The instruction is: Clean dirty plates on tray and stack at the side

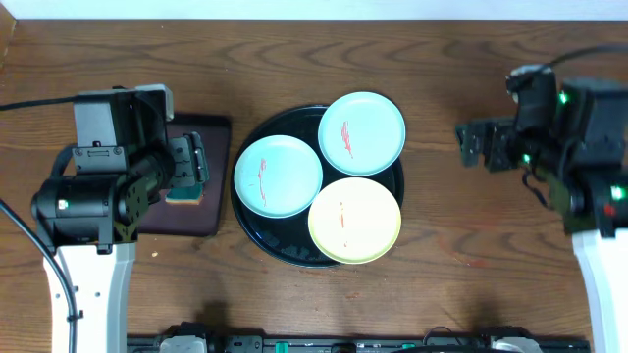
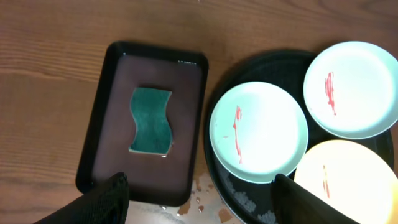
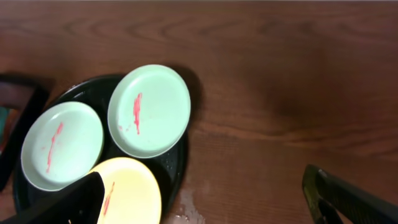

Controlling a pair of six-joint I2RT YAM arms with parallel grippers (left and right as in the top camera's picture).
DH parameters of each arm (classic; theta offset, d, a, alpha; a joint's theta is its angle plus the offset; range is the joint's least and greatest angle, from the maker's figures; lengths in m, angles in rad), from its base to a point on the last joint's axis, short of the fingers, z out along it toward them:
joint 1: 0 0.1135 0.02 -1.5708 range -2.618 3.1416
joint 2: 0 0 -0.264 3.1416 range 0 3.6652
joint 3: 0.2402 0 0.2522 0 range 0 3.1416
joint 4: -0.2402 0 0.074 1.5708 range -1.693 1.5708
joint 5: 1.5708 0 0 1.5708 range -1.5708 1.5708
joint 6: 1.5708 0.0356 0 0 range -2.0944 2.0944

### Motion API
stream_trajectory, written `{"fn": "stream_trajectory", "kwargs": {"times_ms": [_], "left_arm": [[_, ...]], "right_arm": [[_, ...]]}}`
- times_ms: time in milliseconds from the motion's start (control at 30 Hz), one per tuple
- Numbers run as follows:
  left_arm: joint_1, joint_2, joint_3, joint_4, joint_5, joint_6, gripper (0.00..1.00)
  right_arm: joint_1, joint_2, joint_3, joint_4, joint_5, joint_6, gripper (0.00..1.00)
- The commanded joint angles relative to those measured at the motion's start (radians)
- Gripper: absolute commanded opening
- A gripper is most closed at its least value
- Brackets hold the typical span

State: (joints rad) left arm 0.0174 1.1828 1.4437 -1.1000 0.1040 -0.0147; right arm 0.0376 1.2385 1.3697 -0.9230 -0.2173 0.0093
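Observation:
Three dirty plates lie on the round black tray, each with thin red smears: a mint one at left, a mint one at the back right, and a yellow one in front. My left gripper hangs open and empty over a brown rectangular tray, left of the plates. In the left wrist view the left gripper straddles the gap between that tray and the nearest mint plate. My right gripper is open and empty above bare table, right of the black tray.
A green wavy sponge lies in the dark brown rectangular tray. Water drops wet the table between the two trays, and a wet patch shows by the black tray's right rim. Wooden table surrounds everything.

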Motion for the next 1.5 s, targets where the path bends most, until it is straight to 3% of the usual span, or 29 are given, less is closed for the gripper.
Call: {"fn": "stream_trajectory", "kwargs": {"times_ms": [0, 367, 567, 600, 700, 900, 1200, 1467], "left_arm": [[-0.001, 0.002, 0.020, -0.004, 0.015, 0.006, 0.73], [-0.001, 0.003, 0.020, -0.009, 0.011, 0.006, 0.73], [-0.001, 0.005, 0.020, 0.035, -0.092, 0.006, 0.74], [-0.001, 0.005, 0.020, 0.041, -0.116, 0.006, 0.91], [-0.001, 0.005, 0.020, 0.082, -0.131, 0.004, 0.92], [0.013, 0.048, 0.025, 0.083, -0.193, -0.062, 0.92], [0.138, 0.281, 0.198, -0.163, -0.190, -0.129, 0.93], [0.153, 0.389, 0.208, -0.191, -0.187, -0.129, 0.93]], "right_arm": [[-0.011, 0.046, 0.025, -0.016, 0.007, -0.011, 0.99], [-0.008, 0.162, 0.025, 0.043, -0.223, -0.001, 0.99], [0.057, 0.233, 0.026, 0.056, -0.247, 0.091, 0.99], [0.072, 0.243, 0.026, 0.061, -0.248, 0.104, 0.97], [0.126, 0.282, 0.032, 0.094, -0.248, 0.144, 0.88], [0.227, 0.370, 0.121, 0.123, -0.230, 0.206, 0.82], [0.349, 0.536, 0.330, 0.111, -0.185, 0.266, 0.62], [0.457, 0.673, 0.358, 0.135, -0.146, 0.356, 0.38]]}}
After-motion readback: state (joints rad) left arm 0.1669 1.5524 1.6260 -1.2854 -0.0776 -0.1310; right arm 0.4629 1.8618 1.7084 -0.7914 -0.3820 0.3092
